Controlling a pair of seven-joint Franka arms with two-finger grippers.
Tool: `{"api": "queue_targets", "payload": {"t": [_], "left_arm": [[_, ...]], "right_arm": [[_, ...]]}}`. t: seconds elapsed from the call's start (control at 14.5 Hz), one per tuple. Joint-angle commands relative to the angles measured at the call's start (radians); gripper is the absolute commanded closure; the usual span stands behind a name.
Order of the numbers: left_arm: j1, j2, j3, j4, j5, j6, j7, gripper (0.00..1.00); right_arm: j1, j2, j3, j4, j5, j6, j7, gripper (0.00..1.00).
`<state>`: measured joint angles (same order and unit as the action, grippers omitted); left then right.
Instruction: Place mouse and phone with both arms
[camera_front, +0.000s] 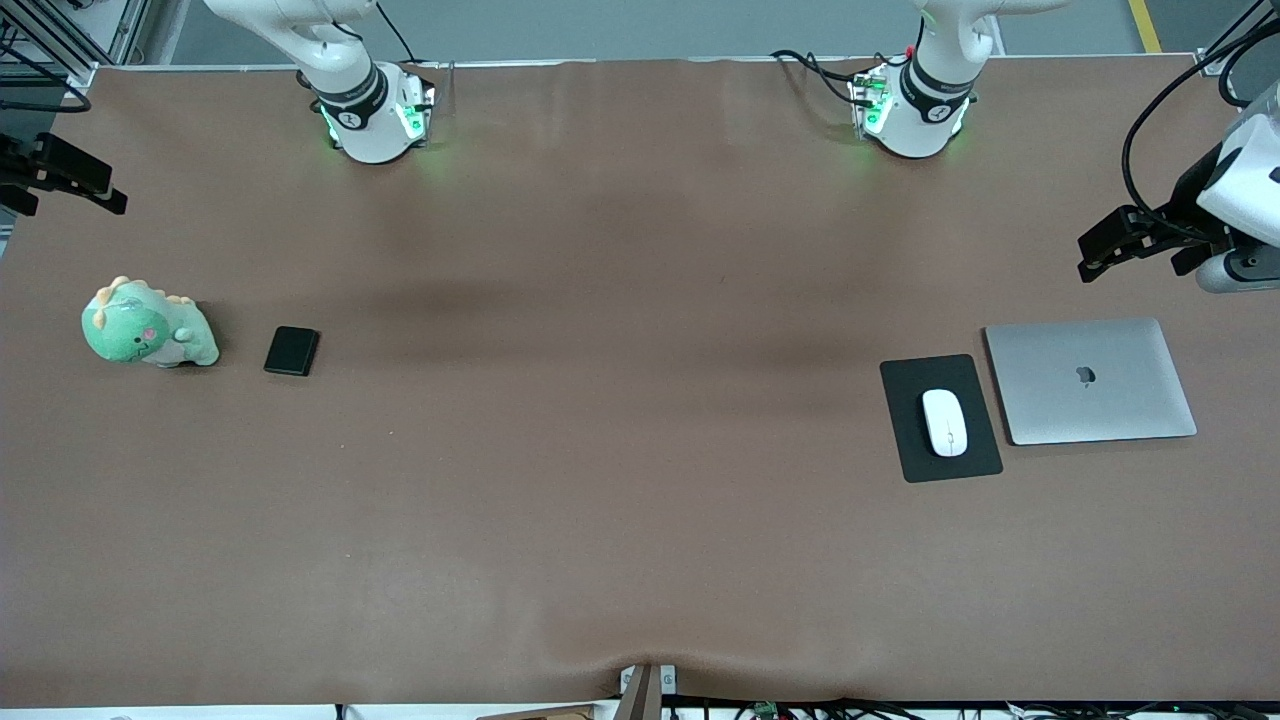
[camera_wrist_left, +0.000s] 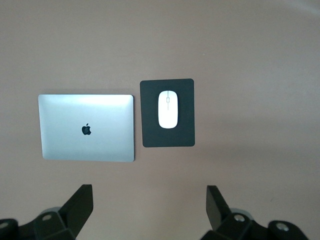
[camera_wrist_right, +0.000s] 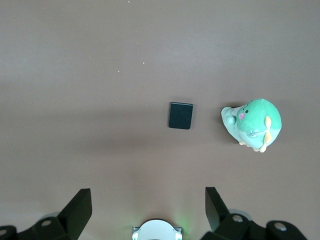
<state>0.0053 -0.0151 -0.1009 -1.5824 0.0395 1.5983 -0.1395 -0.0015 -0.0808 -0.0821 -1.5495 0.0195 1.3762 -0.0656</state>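
Right gripper (camera_front: 70, 178): jaws wide, empty, high at its table end | phone (camera_front: 291, 351) flat beside plush dinosaur (camera_front: 148, 326); low slab risks slipping | mouse (camera_front: 944, 422) on black mat (camera_front: 912, 445) beside laptop (camera_front: 1090, 380); glossy, may squirt | left gripper (camera_front: 1125, 243): jaws wide, empty, above the table past the laptop.

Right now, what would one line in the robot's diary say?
mouse: on black mat beside laptop | phone: beside dinosaur toy | left gripper: open, above mouse | right gripper: open, above phone

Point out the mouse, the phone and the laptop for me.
mouse (camera_front: 945, 422): front view, middle of its white top.
phone (camera_front: 291, 351): front view, centre of its black face.
laptop (camera_front: 1090, 380): front view, lid's middle.
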Motion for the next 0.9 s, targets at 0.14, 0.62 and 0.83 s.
{"api": "queue_targets", "payload": {"t": [0.14, 0.62, 0.83], "left_arm": [[0.004, 0.009, 0.000, 0.022, -0.007, -0.017, -0.003, 0.00], [0.005, 0.009, 0.000, 0.022, -0.006, -0.017, -0.002, 0.00], [0.007, -0.003, 0.000, 0.015, -0.006, -0.018, 0.000, 0.00]], "right_arm": [[0.005, 0.012, 0.002, 0.028, -0.012, -0.002, -0.007, 0.00], [0.000, 0.010, 0.001, 0.025, -0.015, -0.009, -0.010, 0.00], [0.001, 0.012, 0.001, 0.026, -0.015, -0.005, -0.010, 0.00]]}}
